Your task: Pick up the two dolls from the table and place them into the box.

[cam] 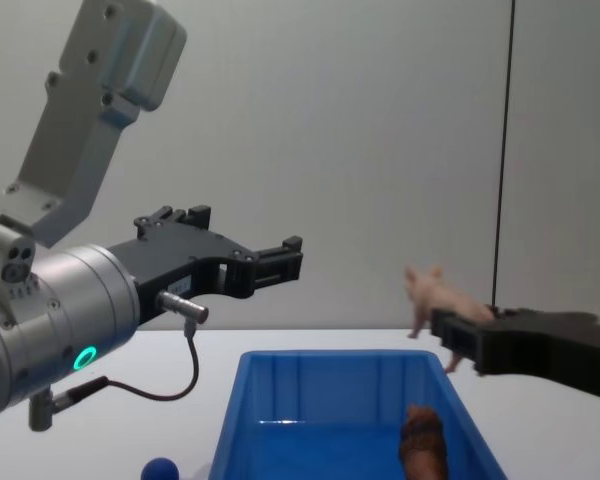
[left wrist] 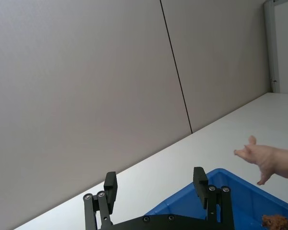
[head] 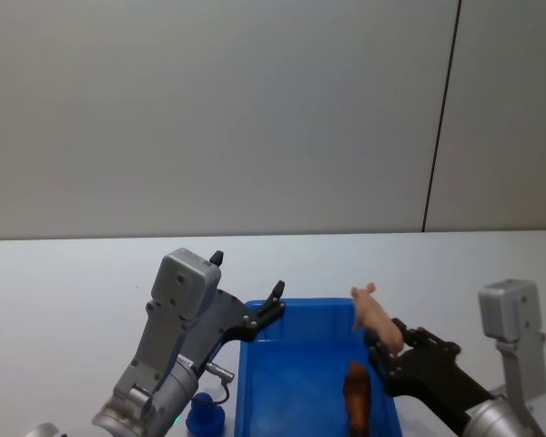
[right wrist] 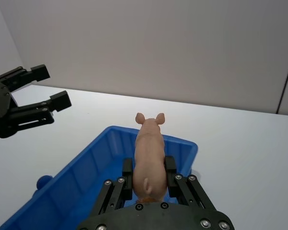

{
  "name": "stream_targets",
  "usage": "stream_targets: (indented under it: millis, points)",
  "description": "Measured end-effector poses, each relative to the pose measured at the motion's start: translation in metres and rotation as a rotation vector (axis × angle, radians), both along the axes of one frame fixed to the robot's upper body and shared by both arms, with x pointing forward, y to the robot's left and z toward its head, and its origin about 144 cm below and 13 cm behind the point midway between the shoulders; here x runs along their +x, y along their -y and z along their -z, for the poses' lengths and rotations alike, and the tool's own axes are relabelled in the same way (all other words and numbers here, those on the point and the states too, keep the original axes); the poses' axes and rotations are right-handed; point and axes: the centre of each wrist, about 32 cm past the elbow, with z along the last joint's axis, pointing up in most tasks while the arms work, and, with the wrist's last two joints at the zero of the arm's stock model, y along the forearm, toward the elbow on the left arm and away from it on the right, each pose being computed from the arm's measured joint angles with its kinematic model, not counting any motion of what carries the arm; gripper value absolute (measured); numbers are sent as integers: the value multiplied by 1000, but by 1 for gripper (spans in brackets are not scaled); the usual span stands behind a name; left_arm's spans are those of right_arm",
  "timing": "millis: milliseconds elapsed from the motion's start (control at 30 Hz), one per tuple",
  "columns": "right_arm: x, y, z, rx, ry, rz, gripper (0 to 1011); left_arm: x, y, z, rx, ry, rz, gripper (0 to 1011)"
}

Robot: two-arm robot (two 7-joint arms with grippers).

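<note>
My right gripper (head: 382, 339) is opening to release the pale pink pig doll (head: 376, 316), still in the air above the far right rim of the blue box (head: 291, 382). In the right wrist view the pig (right wrist: 150, 153) sits between the fingers (right wrist: 127, 167), snout pointing away. The reddish-brown doll (head: 357, 399) lies inside the box near its right wall. My left gripper (head: 247, 275) hangs open and empty above the box's far left corner, raised over the white table (head: 73, 282).
A small blue ball (head: 205, 414) rests on the table just left of the box, under my left arm. A plain grey wall with a dark vertical seam (head: 441, 118) rises behind the table.
</note>
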Motion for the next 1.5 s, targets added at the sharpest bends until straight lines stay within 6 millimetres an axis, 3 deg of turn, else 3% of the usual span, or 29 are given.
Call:
stream_targets:
  millis: [200, 567, 800, 1500]
  points:
    - [9, -8, -2, 21, -16, -40, 445, 0, 0, 0, 0, 0, 0, 1001]
    - [18, -16, -3, 31, -28, -50, 832, 0, 0, 0, 0, 0, 0, 1002]
    - [16, -14, -4, 24, -8, -11, 1001, 0, 0, 0, 0, 0, 0, 1001]
    - [-18, 14, -6, -8, 50, 207, 1001, 0, 0, 0, 0, 0, 0, 1001]
